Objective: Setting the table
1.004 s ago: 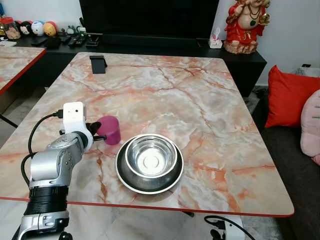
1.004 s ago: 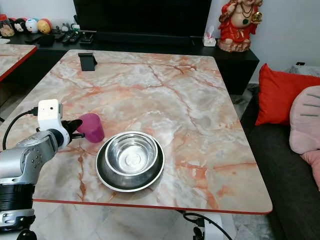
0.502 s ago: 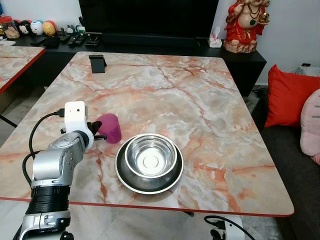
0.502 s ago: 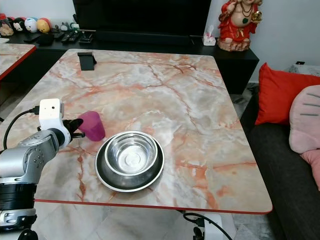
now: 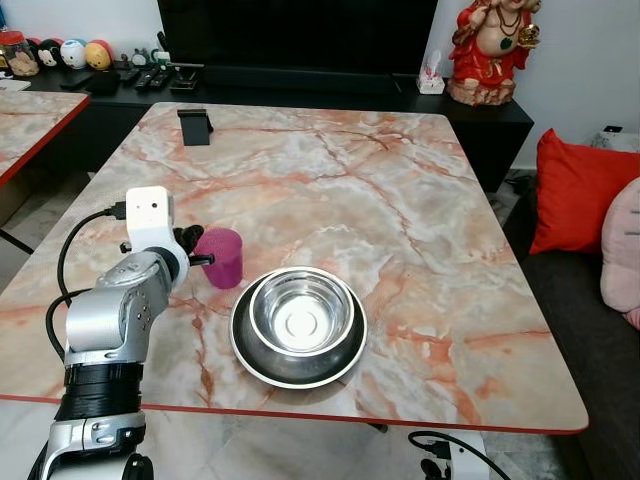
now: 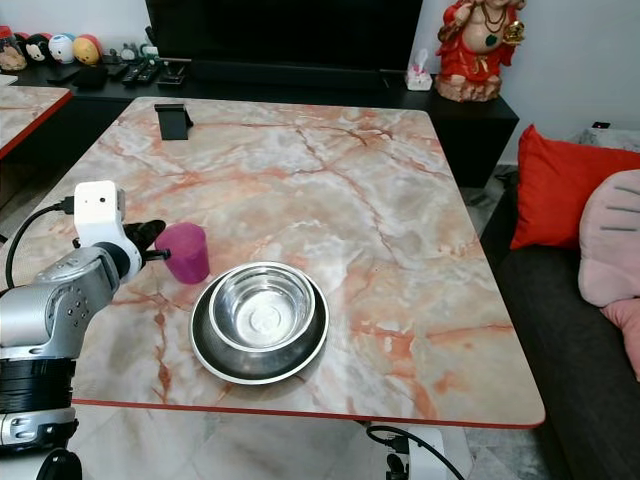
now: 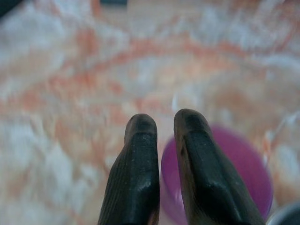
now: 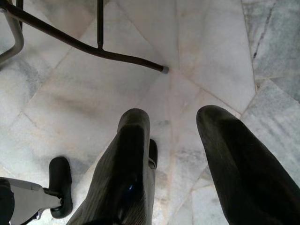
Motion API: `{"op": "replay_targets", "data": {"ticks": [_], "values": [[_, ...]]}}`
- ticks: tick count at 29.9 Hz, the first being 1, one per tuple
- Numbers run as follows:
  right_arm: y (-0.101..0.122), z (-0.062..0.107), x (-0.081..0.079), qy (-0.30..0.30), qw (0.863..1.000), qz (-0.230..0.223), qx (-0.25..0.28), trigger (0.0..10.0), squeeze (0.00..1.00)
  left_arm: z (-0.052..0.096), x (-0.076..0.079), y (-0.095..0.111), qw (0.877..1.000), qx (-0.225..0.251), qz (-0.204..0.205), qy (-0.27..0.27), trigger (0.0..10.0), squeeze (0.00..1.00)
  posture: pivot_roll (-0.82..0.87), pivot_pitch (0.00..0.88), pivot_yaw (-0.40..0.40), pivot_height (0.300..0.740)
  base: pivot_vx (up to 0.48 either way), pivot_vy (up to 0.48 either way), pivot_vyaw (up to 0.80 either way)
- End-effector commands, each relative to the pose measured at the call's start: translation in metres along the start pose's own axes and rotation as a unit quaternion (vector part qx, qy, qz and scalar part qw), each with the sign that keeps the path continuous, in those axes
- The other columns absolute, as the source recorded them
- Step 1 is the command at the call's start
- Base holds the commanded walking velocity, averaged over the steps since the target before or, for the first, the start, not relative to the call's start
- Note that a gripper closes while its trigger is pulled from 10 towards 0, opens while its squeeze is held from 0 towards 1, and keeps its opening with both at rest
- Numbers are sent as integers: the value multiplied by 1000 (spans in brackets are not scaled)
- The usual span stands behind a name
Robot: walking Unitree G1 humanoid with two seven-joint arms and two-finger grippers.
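A silver left arm reaches over the lower left of a glossy marble-patterned table (image 5: pixel 400 200), pink and grey veined with orange and edged in red. The left gripper (image 7: pixel 161 123) has its two rounded black fingers nearly pressed together, a thin slit between them. One finger sits over the rim of a small, translucent magenta plastic cup (image 5: pixel 220 257); whether it pinches the wall cannot be told. The cup stands upright at lower left of centre, just beside a polished stainless-steel bowl (image 5: pixel 300 312) nested in a wider, dark round steel plate (image 5: pixel 262 362). A black phone stand (image 5: pixel 195 127) sits at the table's far left edge, and a red cushion (image 5: pixel 575 195) lies at right. The right gripper (image 8: pixel 172 121) hangs over pale marble floor tiles (image 8: pixel 215 42), its smooth fingers spread apart.
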State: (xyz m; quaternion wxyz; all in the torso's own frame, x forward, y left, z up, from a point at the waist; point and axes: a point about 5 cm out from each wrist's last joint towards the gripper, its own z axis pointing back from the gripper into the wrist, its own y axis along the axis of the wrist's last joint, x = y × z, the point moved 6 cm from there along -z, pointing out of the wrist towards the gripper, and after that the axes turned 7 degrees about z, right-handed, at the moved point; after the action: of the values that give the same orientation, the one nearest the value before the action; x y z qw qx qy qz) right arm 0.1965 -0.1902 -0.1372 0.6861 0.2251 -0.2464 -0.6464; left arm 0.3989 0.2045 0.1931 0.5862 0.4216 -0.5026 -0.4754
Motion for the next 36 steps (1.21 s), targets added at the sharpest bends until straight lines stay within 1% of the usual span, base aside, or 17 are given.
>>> {"op": "replay_targets", "data": {"ticks": [1, 2, 3, 5, 7, 8, 10, 11, 14, 18, 19, 21, 26, 30, 33, 35, 36], "values": [[-3, 1, 1, -1, 1000, -1, -5, 10000, 0, 4, 13, 25, 997, 68, -26, -33, 10000, 0, 104, 0, -41, 740, 0, 0, 0], [-3, 1, 1, -1, 1000, -1, -5, 10000, 0, 4, 13, 25, 997, 68, -26, -33, 10000, 0, 104, 0, -41, 740, 0, 0, 0], [-2, 1, 1, -1, 1000, -3, -4, 10000, 0, 8, 21, 33, 991, 110, -40, -58, 10000, 0, 104, 0, -42, 740, 0, 0, 0], [-2, 1, 1, -2, 1000, -3, -2, 10000, 0, 11, 26, 32, 986, 132, -79, -65, 10000, 0, 104, 0, -42, 740, 0, 0, 0], [-1, 1, 2, -3, 1000, -6, 1, 10000, 0, 16, 40, 21, 978, 145, -110, -102, 10000, 0, 96, 0, -40, 740, 0, 0, 0], [-1, 1, 2, -5, 1000, -8, 2, 10000, 0, 21, 49, 14, 971, 161, -131, -121, 10000, 0, 90, 0, -37, 740, 0, 0, 0], [-2, 1, 3, -9, 1000, -5, 1, 10000, 0, 25, 59, 8, 959, 180, -168, -138, 10000, 0, 92, 0, -37, 740, 0, 0, 0], [-2, 1, 3, -9, 1000, -6, 1, 10000, 0, 26, 59, 8, 958, 183, -169, -139, 10000, 0, 93, 0, -38, 740, 0, 0, 0], [-2, 1, 3, -13, 1000, -8, 2, 10000, 0, 28, 62, 14, 957, 208, -143, -142, 10000, 0, 92, 0, -31, 740, 0, 0, 0], [-2, 1, 1, -16, 1000, -11, 4, 10000, 0, 27, 59, 17, 953, 227, -147, -135, 10000, 0, 83, 0, -19, 740, 0, 0, 0], [-2, 1, -1, -15, 1000, -11, 4, 10000, 0, 27, 56, 20, 951, 238, -150, -127, 10000, 0, 71, 0, -9, 740, 0, 0, 0], [-3, 1, -2, -14, 1000, -12, 4, 10000, 0, 28, 55, 26, 948, 252, -150, -124, 10000, 0, 68, 0, -6, 740, 0, 0, 0], [-5, 2, -4, -12, 1000, -11, 2, 10000, 0, 26, 55, 26, 948, 254, -145, -122, 10000, 0, 59, 0, 2, 740, 0, 0, 0], [-6, 2, -8, -5, 1000, -1, 2, 10000, 0, 24, 60, 25, 948, 264, -127, -124, 10000, 0, 62, 0, 0, 740, 0, 0, 0], [-4, 1, -9, -4, 1000, -1, 5, 10000, 0, 22, 61, 28, 947, 266, -126, -125, 10000, 0, 61, 0, 8, 740, 0, 0, 0], [-2, 1, -9, -8, 1000, -6, 10, 10000, 0, 21, 59, 27, 948, 263, -130, -122, 10000, 0, 55, 0, 14, 740, 0, 0, 0], [-2, 1, -9, -11, 1000, -12, 13, 10000, 0, 21, 56, 27, 950, 263, -125, -114, 10000, 0, 53, 0, 12, 740, 0, 0, 0]]}}
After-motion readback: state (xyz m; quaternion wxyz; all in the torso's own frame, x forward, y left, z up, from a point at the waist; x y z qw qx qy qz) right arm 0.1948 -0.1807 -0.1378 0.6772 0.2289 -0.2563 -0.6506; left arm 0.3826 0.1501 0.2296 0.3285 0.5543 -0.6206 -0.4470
